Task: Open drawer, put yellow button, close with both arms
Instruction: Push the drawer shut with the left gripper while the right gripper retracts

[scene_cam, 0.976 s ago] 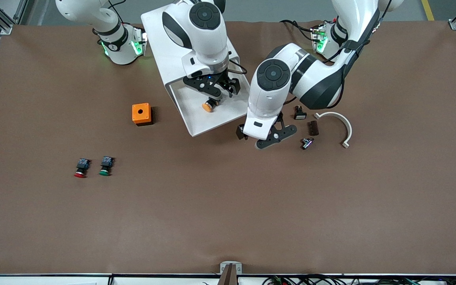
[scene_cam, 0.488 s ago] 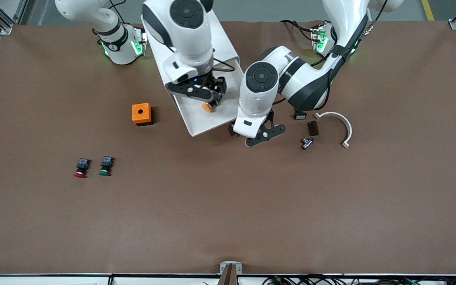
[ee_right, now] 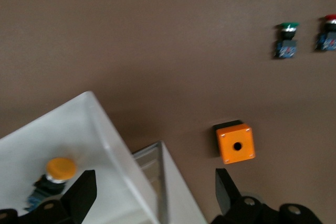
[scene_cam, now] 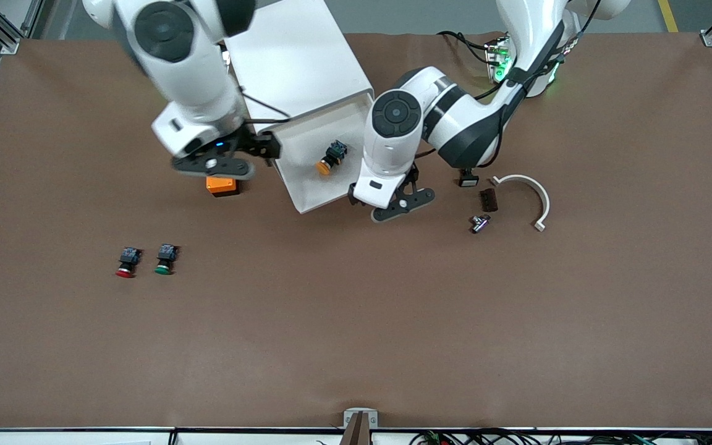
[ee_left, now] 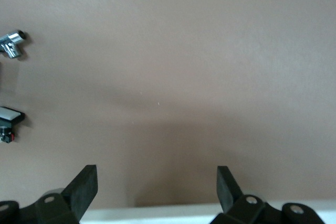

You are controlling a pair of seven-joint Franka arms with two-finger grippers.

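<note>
Currently: button [scene_cam: 330, 157] lies in open drawer [scene_cam: 325, 185]; right gripper [scene_cam: 223, 162], jaws wide, at its 9 o'clock; left gripper [scene_cam: 393, 201], jaws wide, at 3; advise pushing the front squarely with both.

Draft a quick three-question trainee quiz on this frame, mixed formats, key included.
1. True or false: the yellow button lies in the open drawer.
2. Multiple choice: the right gripper is over A) the green-capped button, B) the orange box, C) the curved white part.
3. Fill in: the left gripper, fingers open, hovers beside the drawer's ____ edge.

Key: 1 true. 2 B. 3 front.
</note>
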